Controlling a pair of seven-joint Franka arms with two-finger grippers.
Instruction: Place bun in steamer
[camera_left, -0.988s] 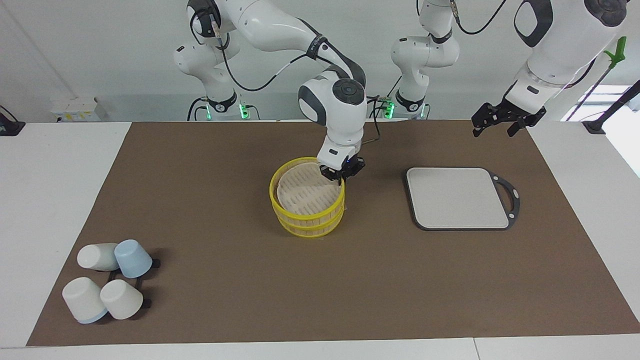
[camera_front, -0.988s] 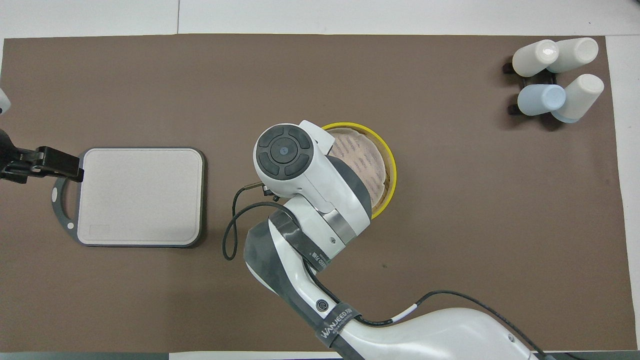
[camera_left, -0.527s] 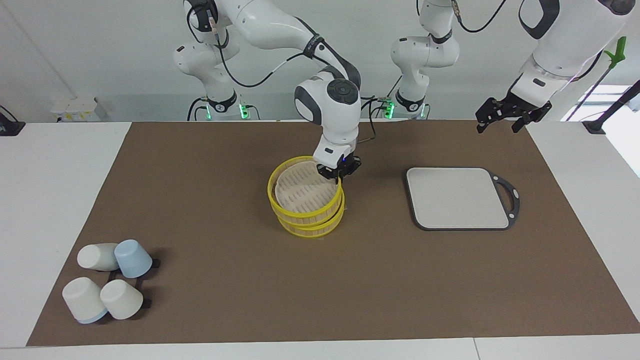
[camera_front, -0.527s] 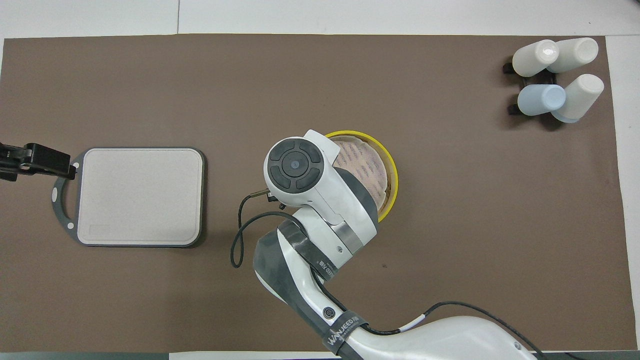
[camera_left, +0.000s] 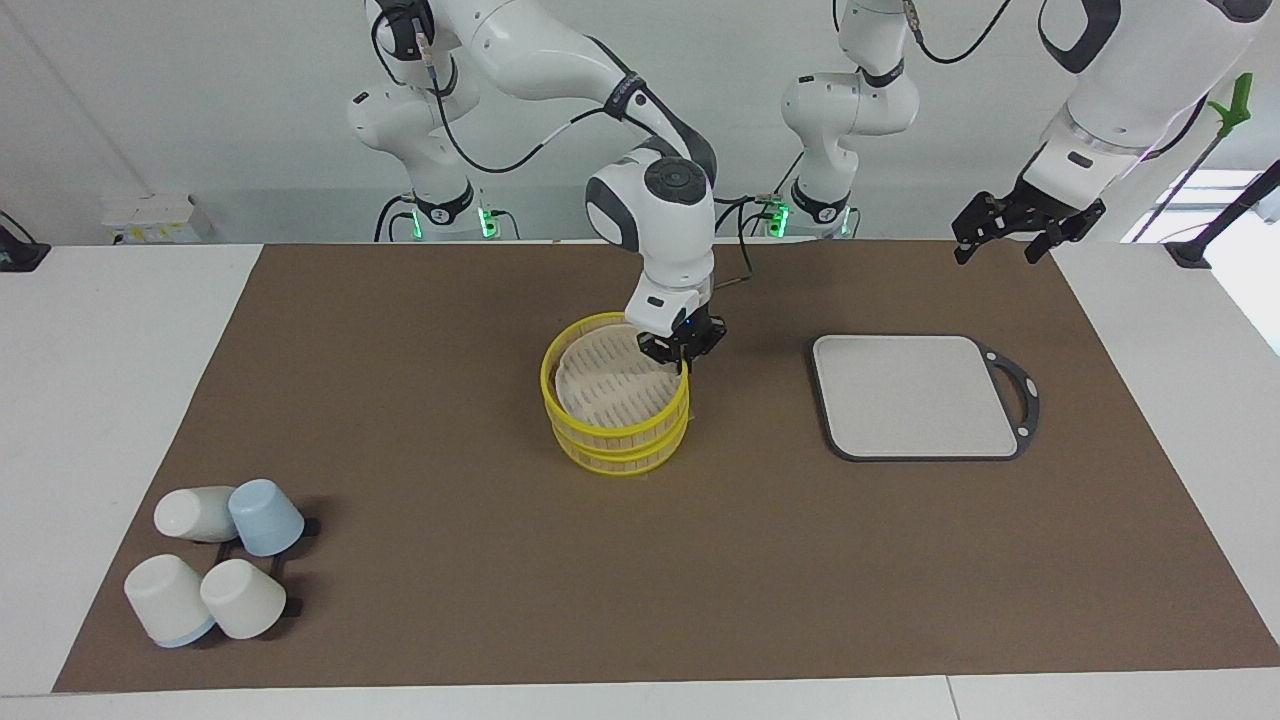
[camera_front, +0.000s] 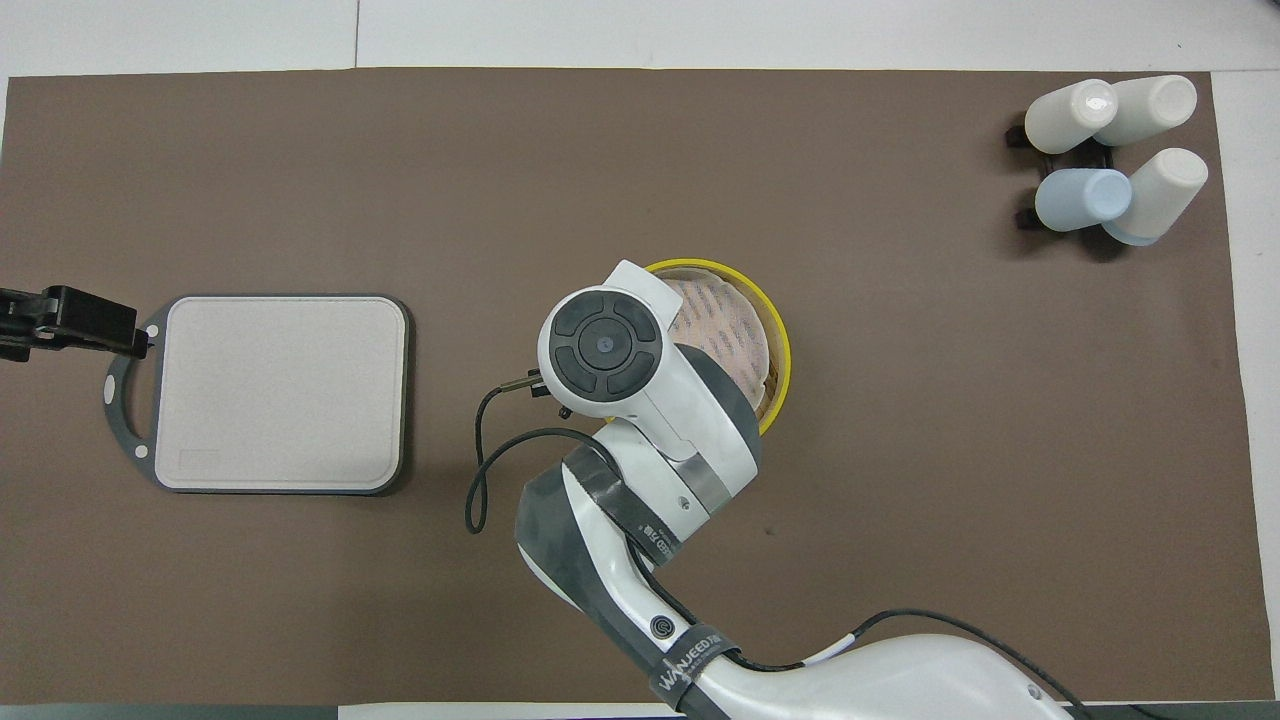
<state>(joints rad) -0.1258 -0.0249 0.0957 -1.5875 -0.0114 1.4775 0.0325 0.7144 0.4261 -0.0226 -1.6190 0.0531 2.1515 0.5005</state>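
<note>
Facing view: the right gripper is down at the steamer, its fingers clamped on the yellow upper rim at the edge nearest the robots and toward the left arm's end; the bun cannot be seen in either view. The left gripper, fingers spread and empty, hangs over the mat's edge at the left arm's end, near the grey board, waiting. Four cups lie at the right arm's end

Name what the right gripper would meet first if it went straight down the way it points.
Probably the steamer's yellow rim: the right gripper, shut, points down at the rim's edge nearest the grey board. Whether it already touches is unclear.
</note>
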